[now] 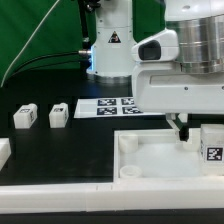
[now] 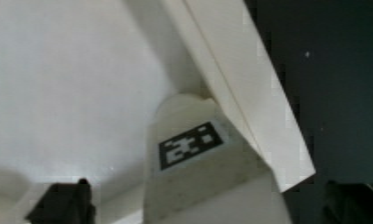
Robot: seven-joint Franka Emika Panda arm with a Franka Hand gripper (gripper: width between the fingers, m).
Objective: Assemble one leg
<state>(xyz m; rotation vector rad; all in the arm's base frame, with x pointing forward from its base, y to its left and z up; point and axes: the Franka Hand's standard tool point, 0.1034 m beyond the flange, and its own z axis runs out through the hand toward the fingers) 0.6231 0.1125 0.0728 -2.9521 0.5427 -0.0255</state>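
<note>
A leg (image 1: 212,147), a stubby white block with a black-and-white tag, stands upright at the corner of the large white square panel (image 1: 150,158) on the exterior view's right. My gripper (image 1: 197,133) reaches down around it. One dark finger (image 1: 181,129) shows beside the leg with a gap between them. In the wrist view the leg (image 2: 197,150) stands between my gripper's (image 2: 204,206) fingers. The one clearly visible finger (image 2: 62,203) is apart from it, over the panel (image 2: 76,90). The gripper is open. Two more legs (image 1: 24,117) (image 1: 57,114) lie loose at the left.
The marker board (image 1: 108,105) lies on the black table behind the panel. A white part (image 1: 3,152) shows at the left edge. The arm's base (image 1: 110,50) stands at the back. A white strip (image 1: 60,205) runs along the front edge.
</note>
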